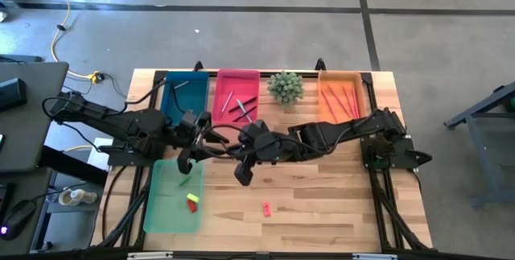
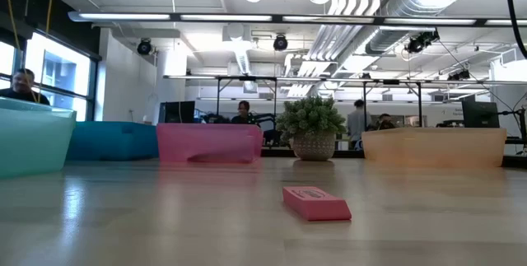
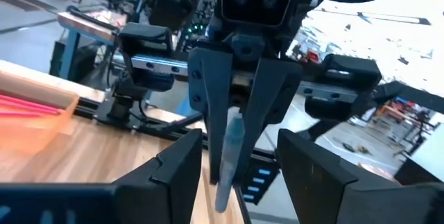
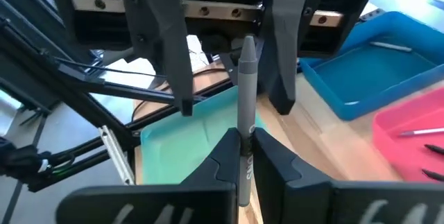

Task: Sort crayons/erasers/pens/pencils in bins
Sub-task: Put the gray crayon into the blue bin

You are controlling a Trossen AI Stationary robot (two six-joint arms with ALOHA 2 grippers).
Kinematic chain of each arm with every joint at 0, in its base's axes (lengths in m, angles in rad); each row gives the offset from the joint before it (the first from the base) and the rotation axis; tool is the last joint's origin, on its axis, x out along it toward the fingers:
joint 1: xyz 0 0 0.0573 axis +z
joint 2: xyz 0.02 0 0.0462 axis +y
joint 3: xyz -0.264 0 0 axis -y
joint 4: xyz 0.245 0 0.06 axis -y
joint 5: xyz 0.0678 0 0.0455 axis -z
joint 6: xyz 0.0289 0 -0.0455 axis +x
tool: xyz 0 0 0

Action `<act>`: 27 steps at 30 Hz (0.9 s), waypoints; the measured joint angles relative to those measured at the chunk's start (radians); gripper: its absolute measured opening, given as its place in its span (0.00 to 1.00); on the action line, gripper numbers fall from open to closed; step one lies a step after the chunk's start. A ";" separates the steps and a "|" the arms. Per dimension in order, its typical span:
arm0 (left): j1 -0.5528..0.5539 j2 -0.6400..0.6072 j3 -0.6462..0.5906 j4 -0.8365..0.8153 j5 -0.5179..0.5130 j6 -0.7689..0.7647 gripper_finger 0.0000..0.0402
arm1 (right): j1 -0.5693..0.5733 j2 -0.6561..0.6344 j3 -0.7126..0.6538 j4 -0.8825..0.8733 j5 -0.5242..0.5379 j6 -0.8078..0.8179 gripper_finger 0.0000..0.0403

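Note:
My right gripper (image 4: 244,139) is shut on a grey crayon (image 4: 244,78), held in the air over the table's middle left. My left gripper (image 3: 239,144) faces it, open. Its two fingers (image 4: 173,57) stand on either side of the crayon's free end without touching it. One red eraser (image 1: 266,208) lies flat on the bare wood near the front. Red and yellow erasers (image 1: 192,202) lie in the pale-green bin (image 1: 161,212). The teal-blue bin (image 1: 183,99), the pink bin (image 1: 237,79) and the orange bin (image 1: 342,79) stand along the far edge. My right gripper pinches the grey crayon's barrel (image 4: 244,156) between its two fingers. The fingers lie along the crayon and come from the table's right, slanting a little downward. The crayon's free end (image 4: 245,47) sticks out past the fingertips toward my left gripper. It is lifted clear of the table.
A small spiky plant in a pot (image 1: 286,87) stands between the pink and orange bins. Thin sticks lie in the pink and orange bins, and one lies in the teal-blue bin. Bare wood stretches across the table's front right.

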 joint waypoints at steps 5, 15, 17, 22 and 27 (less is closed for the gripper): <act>0.016 0.000 0.000 0.010 -0.019 0.000 0.40 | -0.018 0.000 0.000 0.002 -0.026 -0.021 0.02; 0.027 0.000 0.000 0.010 -0.021 0.007 0.17 | -0.029 0.000 0.000 0.017 -0.044 -0.047 0.02; 0.027 0.000 0.000 0.009 -0.020 0.008 0.13 | -0.032 0.000 0.000 0.021 -0.051 -0.047 0.02; 0.027 0.000 0.000 0.008 -0.021 0.009 0.04 | -0.044 0.000 0.000 0.021 -0.066 -0.047 0.02; 0.027 0.000 0.000 0.007 -0.030 0.009 0.03 | -0.062 0.000 0.000 0.020 -0.114 -0.048 0.05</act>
